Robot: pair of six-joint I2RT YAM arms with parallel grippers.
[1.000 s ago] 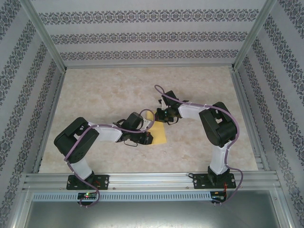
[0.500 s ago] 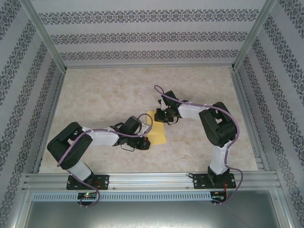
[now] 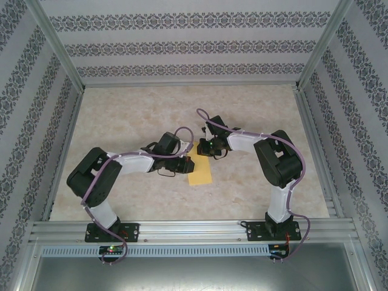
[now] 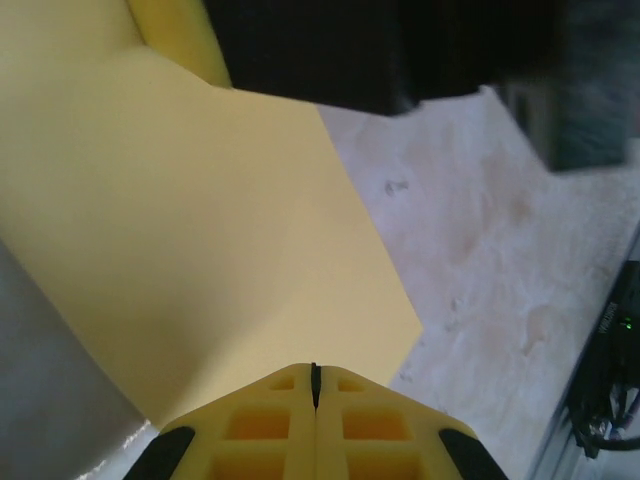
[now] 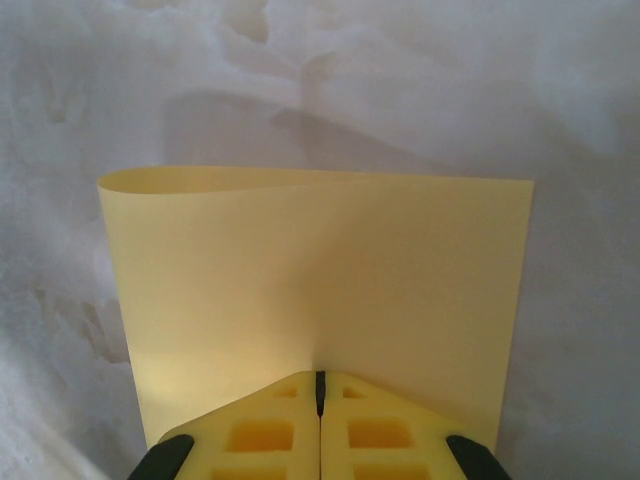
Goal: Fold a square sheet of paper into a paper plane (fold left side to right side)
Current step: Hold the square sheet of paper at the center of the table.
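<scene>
Two grippers met at the square sheet of paper, lying doubled over near the middle of the table, and the left gripper and the right gripper each had fingers pinched shut on its yellow edge.

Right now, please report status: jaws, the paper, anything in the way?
Right gripper: jaws shut on the square sheet of paper. Left gripper: jaws shut at its edge, hold unclear. Sheet bent over, fold rounded, uncreased. No obstacle seen.
</scene>
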